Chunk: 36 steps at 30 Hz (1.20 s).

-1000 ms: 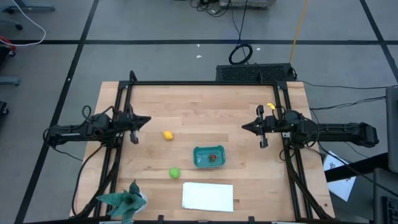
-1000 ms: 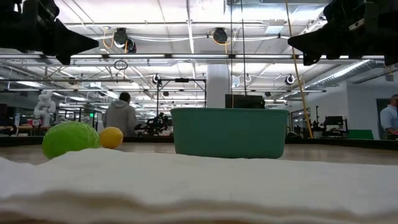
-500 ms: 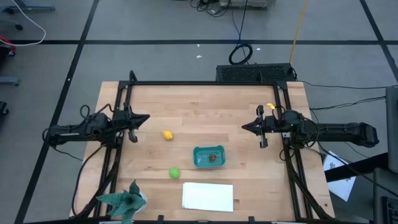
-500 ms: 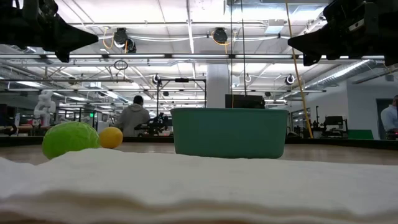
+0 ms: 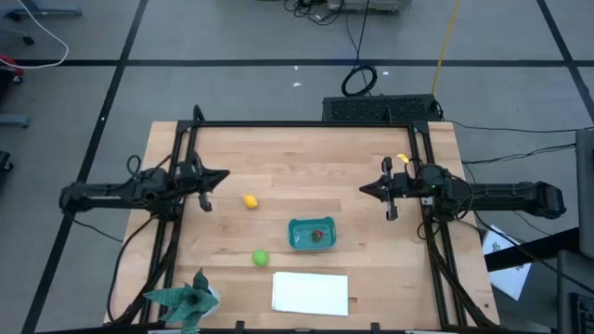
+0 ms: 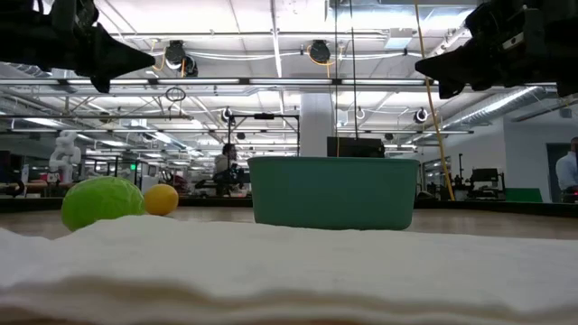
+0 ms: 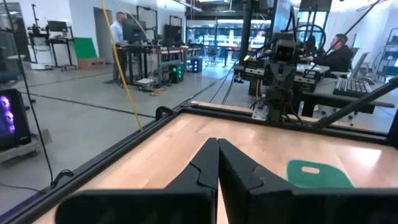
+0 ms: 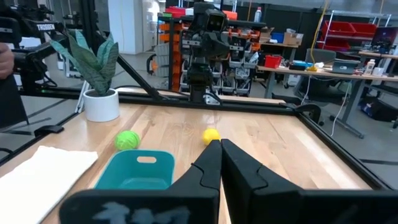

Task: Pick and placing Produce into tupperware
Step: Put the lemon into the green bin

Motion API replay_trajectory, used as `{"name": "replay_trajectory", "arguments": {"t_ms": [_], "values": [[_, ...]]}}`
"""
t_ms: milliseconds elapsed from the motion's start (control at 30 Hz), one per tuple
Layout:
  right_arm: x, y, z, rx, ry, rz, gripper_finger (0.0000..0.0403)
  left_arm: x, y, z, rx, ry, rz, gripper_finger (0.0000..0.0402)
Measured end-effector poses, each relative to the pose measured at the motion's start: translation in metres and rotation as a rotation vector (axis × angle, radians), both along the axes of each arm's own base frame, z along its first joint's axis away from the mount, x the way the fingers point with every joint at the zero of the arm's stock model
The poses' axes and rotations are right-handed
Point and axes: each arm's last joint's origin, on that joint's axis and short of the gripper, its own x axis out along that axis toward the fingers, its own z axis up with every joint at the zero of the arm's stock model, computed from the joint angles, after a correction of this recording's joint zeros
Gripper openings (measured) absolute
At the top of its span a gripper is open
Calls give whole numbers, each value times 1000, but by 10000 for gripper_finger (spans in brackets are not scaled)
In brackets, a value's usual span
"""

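The teal-blue tupperware tub stands on the wooden table, near the middle. A tiny red fruit lies inside it. The yellow lemon rests on the table to the tub's far left. The round green fruit sits at the tub's near left. My left gripper hovers shut above the table's left side, just left of the lemon. My right gripper hovers shut over the right side, pointing level to the left. Seen from table height, both grippers hang well above the fruits.
A flat white sheet lies at the near edge, in front of the tub. A teal spiky plant stands at the near left corner. A black frame runs along the table's far edge and sides. Bare wood lies between the two grippers.
My left gripper has shifted a little toward the table's right, nearer the lemon, and stayed shut. The fruits and the tub have not moved. A person in the room behind has walked to the right.
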Motion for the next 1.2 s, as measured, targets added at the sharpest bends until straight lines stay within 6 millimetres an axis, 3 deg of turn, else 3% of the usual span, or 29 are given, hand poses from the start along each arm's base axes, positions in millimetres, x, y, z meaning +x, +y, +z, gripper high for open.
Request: {"name": "replay_trajectory", "arguments": {"t_ms": [500, 1200], "values": [[1, 0, 0, -1, 1, -1, 0, 14, 11, 31, -4, 92, 75, 6], [1, 0, 0, -2, 2, -1, 0, 24, 35, 30, -52, 92, -4, 6]]}}
